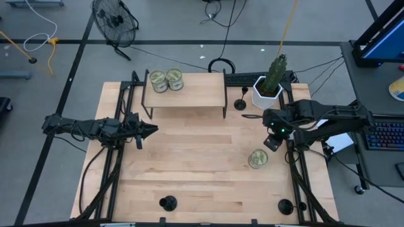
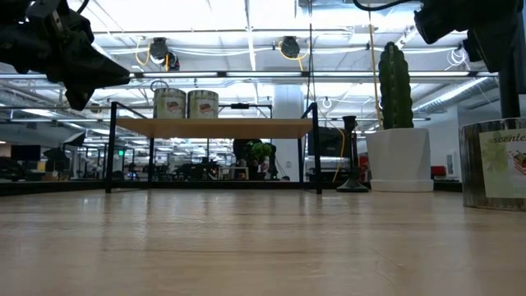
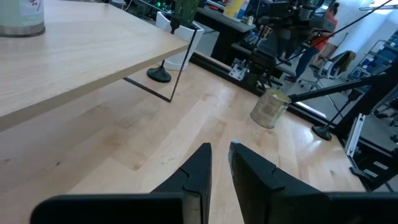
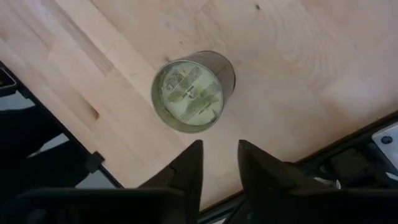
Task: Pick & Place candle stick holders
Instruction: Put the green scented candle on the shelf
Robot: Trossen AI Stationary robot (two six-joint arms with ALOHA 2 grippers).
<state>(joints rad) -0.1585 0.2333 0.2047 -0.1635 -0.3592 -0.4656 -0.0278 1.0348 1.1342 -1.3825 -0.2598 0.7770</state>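
Three black candle stick holders stand upright on their round bases. One (image 1: 240, 104) (image 2: 352, 156) is beside the cactus pot, one (image 1: 168, 203) is at the near edge, and one (image 1: 285, 205) is at the near right corner. My right gripper (image 1: 273, 141) (image 4: 221, 155) hangs open above the table's right side. It points steeply down, just far of a candle tin (image 1: 257, 158) (image 4: 189, 93), with nothing between its fingers. My left gripper (image 1: 151, 130) (image 3: 219, 163) waits at the left, pointing toward the right edge. A narrow gap shows between its fingers, and it holds nothing.
A low wooden shelf (image 1: 186, 94) on black legs stands at the far middle with two candle tins (image 1: 166, 80) on top. A white pot with a cactus (image 1: 270, 85) stands at the far right. Bare wood lies between the two arms in the middle of the table.
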